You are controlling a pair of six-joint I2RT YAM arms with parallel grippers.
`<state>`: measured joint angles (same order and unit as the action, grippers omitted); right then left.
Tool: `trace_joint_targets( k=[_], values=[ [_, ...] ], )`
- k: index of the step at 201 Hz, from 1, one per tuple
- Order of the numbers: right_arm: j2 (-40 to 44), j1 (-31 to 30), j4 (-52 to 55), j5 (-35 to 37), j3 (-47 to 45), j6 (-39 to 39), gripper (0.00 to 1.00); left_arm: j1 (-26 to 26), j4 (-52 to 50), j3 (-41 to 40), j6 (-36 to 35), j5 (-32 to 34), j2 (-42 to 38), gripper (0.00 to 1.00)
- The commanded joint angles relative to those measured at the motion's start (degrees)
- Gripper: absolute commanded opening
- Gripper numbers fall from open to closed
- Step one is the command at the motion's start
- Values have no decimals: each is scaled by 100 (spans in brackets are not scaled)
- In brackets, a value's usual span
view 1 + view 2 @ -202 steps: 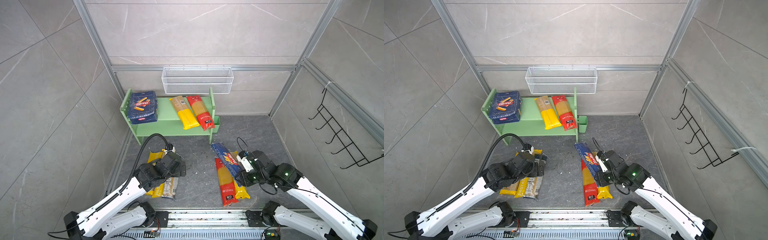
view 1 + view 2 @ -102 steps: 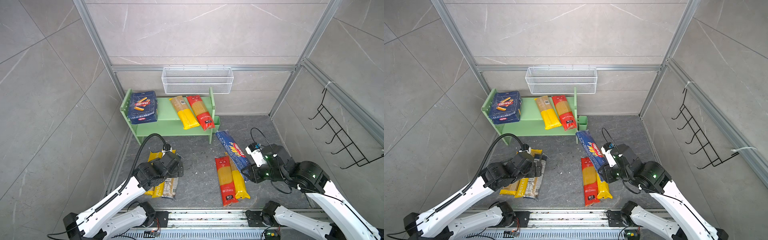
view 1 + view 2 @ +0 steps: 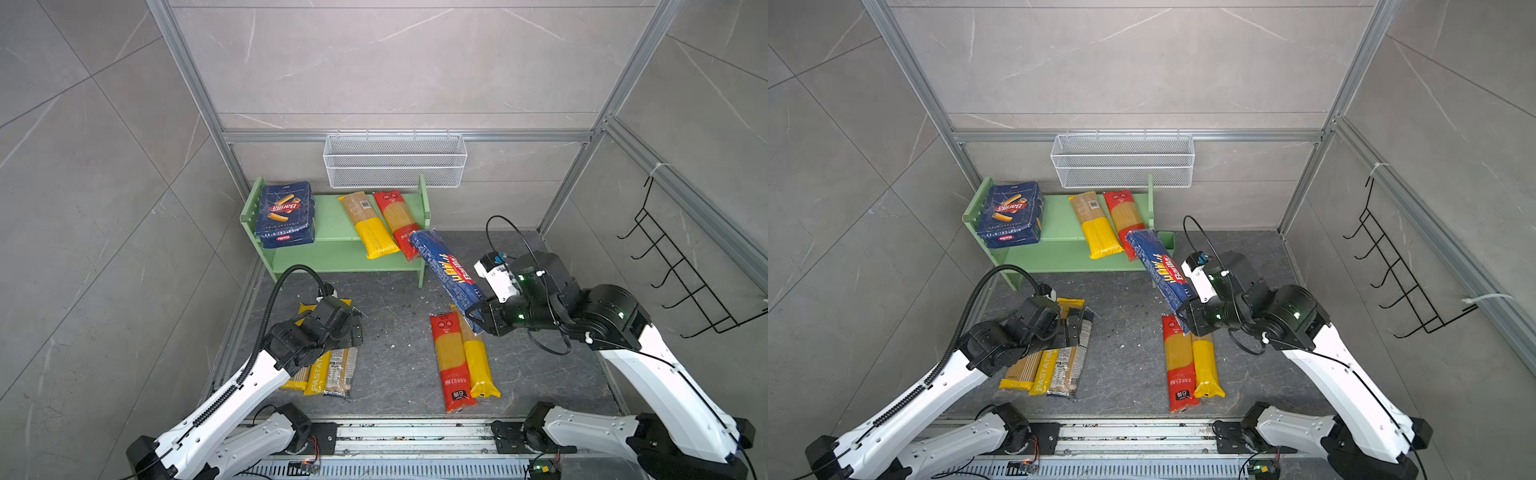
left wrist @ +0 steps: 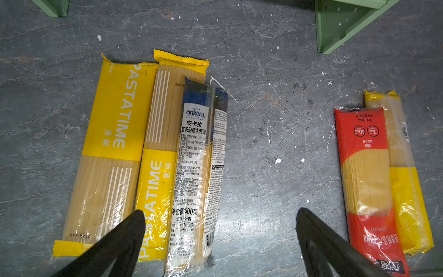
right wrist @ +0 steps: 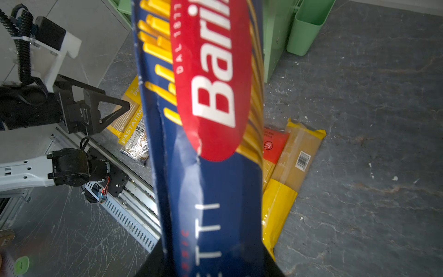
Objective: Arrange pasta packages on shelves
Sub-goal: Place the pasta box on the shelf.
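Pasta packages (image 3: 368,226) are partly shelved. On the top board of the green shelf (image 3: 332,224), stacked Barilla boxes (image 3: 284,212) occupy the left end. A yellow-ended bag (image 3: 1096,232) and a red-ended bag (image 3: 395,214) lie side by side toward the right end, overhanging the front edge. No package shows on the lower board (image 3: 332,259).

Right gripper (image 3: 478,320) is clamped on the near end of a blue Barilla spaghetti pack (image 3: 446,266). The pack is clear of the floor and tilted, its far end at the shelf's right front corner. It overlaps the red-ended bag in both top views; contact cannot be judged.

Left gripper (image 4: 220,214) hangs with jaws wide apart, holding nothing, above three bags at the floor's left side. These are two PASTATIME bags (image 4: 112,144) and an ankara bag (image 4: 196,167), touching one another. A red bag (image 3: 451,365) and a yellow bag (image 3: 478,365) lie together near the floor's front edge, right of centre.

Assessment: roughly four units placed, one in transit, five outstanding. Under half complete.
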<state>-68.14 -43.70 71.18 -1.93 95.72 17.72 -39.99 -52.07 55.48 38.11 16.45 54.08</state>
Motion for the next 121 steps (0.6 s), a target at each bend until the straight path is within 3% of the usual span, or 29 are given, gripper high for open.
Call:
trace_joint_targets(
  k=[1,77,121],
  values=[
    [-222,-124,-605,193,620,-231,21,117,195,43,-283,-162,-12,100],
    [-2020,-294,-526,365,2458,-382,21,468,398,310,-587,-570,160,100],
    [-3670,-358,-367,327,4393,-632,21,615,523,175,-516,-684,51,100]
  ],
)
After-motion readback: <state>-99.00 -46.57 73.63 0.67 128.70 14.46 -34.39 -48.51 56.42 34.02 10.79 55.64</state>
